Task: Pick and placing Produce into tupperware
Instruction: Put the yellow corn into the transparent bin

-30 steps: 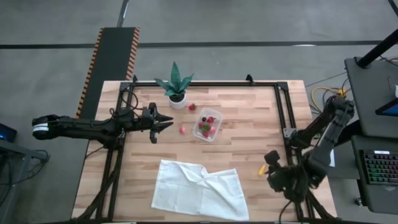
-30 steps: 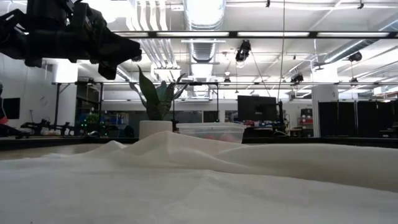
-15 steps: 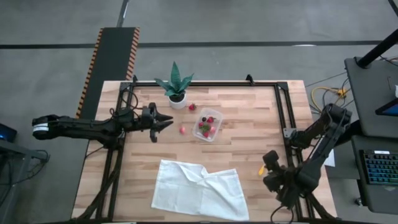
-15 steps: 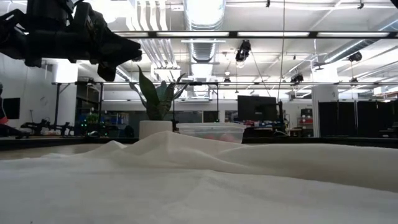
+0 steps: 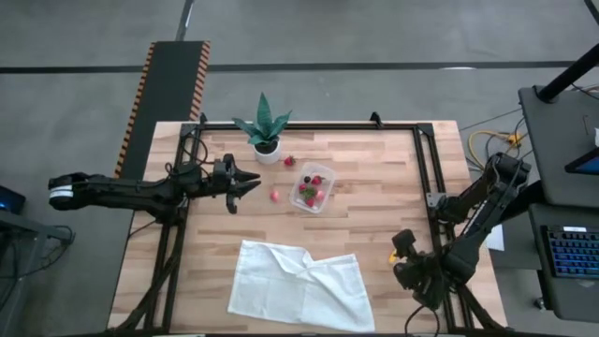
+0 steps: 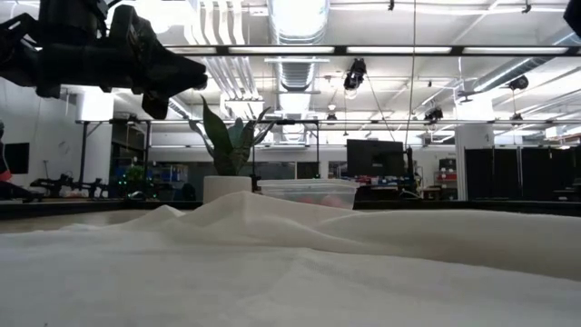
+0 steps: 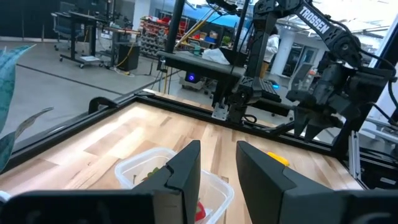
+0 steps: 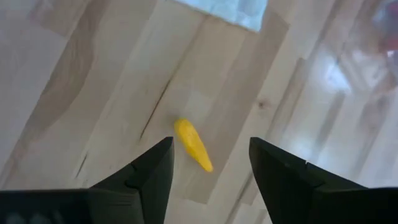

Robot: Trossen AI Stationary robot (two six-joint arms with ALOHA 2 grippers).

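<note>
The clear tupperware (image 5: 312, 190) stands mid-table with red pieces and a dark berry inside; it also shows in the low view (image 6: 309, 192) and the left wrist view (image 7: 146, 167). One red strawberry piece (image 5: 275, 195) lies on the wood just left of it, and another (image 5: 289, 161) lies beside the plant pot. The small yellow piece (image 5: 394, 256) lies near the table's right edge. My right gripper (image 5: 402, 249) hovers over it, open, with the yellow piece (image 8: 193, 146) lying between its fingers, untouched. My left gripper (image 5: 249, 182) hangs open in the air left of the tupperware, pointing at it.
A green plant in a white pot (image 5: 266, 140) stands at the far side, left of the tupperware. A crumpled white cloth (image 5: 301, 284) covers the near middle and fills the low view's foreground (image 6: 290, 263). A black frame rail (image 5: 426, 178) borders the table's right side.
My right arm has shifted slightly toward the table's near edge, staying over the yellow piece with its fingers open. The left arm and the produce have kept still.
</note>
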